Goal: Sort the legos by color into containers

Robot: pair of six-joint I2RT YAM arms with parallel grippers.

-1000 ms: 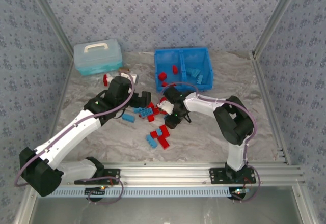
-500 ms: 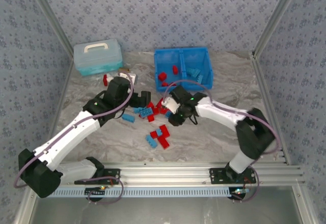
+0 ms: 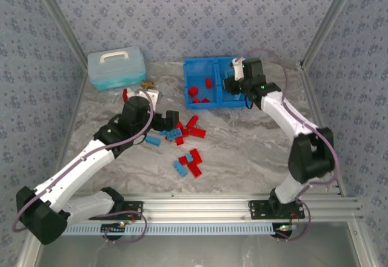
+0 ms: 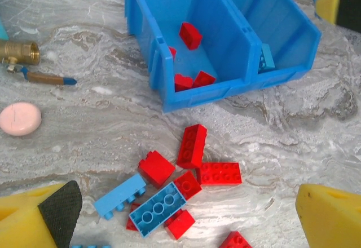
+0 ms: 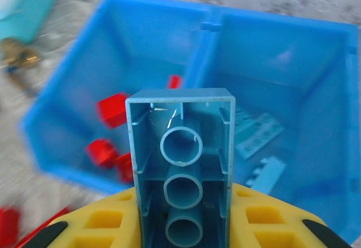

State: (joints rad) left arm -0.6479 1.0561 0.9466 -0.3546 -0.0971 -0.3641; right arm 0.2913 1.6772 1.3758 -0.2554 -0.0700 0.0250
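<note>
The right tool point(image 3: 234, 76) gripped a blue brick point(image 5: 180, 163) above the bin point(image 3: 215, 60), near its divider point(image 5: 198, 62). A clean drop needed it fully over the right compartment point(image 5: 282, 73), clear of the red bricks point(image 5: 113, 108). The left tool point(image 4: 180, 220) hung released over loose bricks point(image 4: 192, 146).

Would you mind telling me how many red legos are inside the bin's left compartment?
4 red legos in the left compartment: one mid-floor, one half-hidden against the outer wall, two side by side at the front wall. More may hide behind that wall.
</note>
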